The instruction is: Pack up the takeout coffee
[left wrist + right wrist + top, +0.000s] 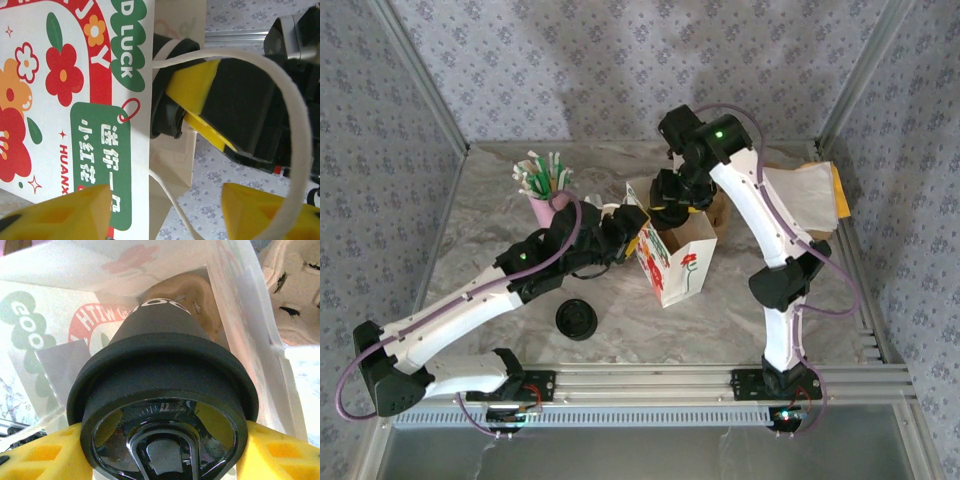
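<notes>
top external: over a marbled tabletop (480,230), the right hand (672,205) hangs at the open mouth of a flower-printed paper bag (670,275), and the left hand (620,235) sits at the bag's left edge; a loose black lid (577,320) lies well apart, toward the front. the step in hand looks to be lowering the drink into the bag

left wrist: the left hand's yellow fingers (65,215) stand wide apart, grasping nothing, with the bag's white handle (295,125) looping past them, a detail the overhead view hides. beyond the bag's edge sits the lid of the takeout coffee (165,115)

right wrist: the right hand is clenched on the takeout coffee at its black lid, base pointing into the bag, where a brown item (185,295) lies. the next move calls for a straight descent clear of walls and handle, then letting go
</notes>
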{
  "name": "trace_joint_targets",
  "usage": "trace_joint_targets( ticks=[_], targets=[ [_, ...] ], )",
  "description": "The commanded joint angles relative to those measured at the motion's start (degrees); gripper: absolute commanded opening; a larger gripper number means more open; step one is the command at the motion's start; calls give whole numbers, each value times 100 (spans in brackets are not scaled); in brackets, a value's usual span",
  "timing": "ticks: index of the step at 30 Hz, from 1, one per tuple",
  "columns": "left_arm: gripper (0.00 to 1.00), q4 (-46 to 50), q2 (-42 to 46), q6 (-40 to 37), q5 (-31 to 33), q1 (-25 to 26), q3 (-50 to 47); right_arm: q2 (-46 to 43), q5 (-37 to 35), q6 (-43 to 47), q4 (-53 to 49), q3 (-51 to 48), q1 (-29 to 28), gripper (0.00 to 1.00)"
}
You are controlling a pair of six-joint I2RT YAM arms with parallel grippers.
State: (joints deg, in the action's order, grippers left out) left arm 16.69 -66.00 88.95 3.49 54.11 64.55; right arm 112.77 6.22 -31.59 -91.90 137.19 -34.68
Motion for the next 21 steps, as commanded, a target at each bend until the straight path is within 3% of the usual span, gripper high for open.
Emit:
trace_joint_targets(
  ticks=[1,13,21],
  targets=[
    [66,116,137,-44,90,-40,13,-215,-92,101,-1173,-189,-89,53],
    [88,799,598,-906,268,-261,137,-507,-208,101,-1173,-868,-291,53],
    [91,1158,815,-1290,349,-478,164,-631,-220,191,-1173,-1285,-365,53]
  ],
)
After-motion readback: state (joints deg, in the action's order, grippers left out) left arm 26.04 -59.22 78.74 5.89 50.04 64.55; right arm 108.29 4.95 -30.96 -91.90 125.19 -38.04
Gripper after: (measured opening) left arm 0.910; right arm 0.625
